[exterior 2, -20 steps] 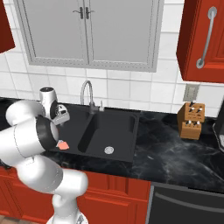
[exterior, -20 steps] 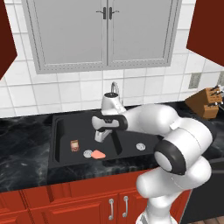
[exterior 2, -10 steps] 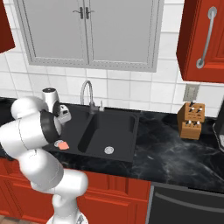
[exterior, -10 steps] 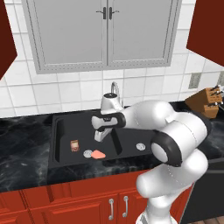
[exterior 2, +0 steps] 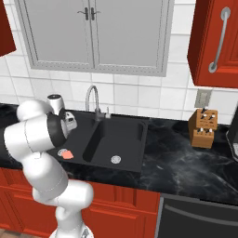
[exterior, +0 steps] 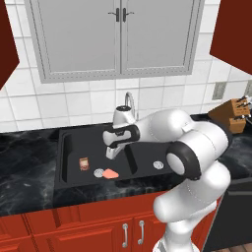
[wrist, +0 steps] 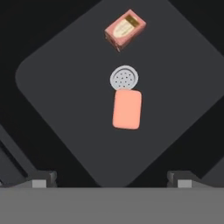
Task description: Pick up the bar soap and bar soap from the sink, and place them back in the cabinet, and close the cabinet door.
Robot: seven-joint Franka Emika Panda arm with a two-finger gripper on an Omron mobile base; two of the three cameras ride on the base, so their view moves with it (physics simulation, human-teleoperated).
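Arm shifted slightly since half a second back, elbow swung nearer the base, gripper [exterior: 112, 153] still hanging above the left basin of the black matte double-basin sink [exterior: 69, 142]. Soaps unmoved. Jaws spread wide in the hand view, tips far apart at the bottom corners, nothing held.

Salmon-pink rounded bar soap [wrist: 127, 109] flat on the basin floor, touching the round grey perforated drain disc [wrist: 124, 78] at its far end. Smaller pink block soap with paler printed face [wrist: 125, 29] further off, apart from the disc, lying at an angle. In the left base view, pink bar [exterior: 111, 173] near front of basin, pink block [exterior: 83, 164] to its left.

Risks, judged: pink bar smooth with rounded edges, likely to slip or squirt out if pinched off-centre; low flat profile means fingertips could strike the basin floor; drain disc alongside could catch a finger. Tall curved silver faucet [exterior: 129, 101] close behind the wrist, collision possible on lift-out.
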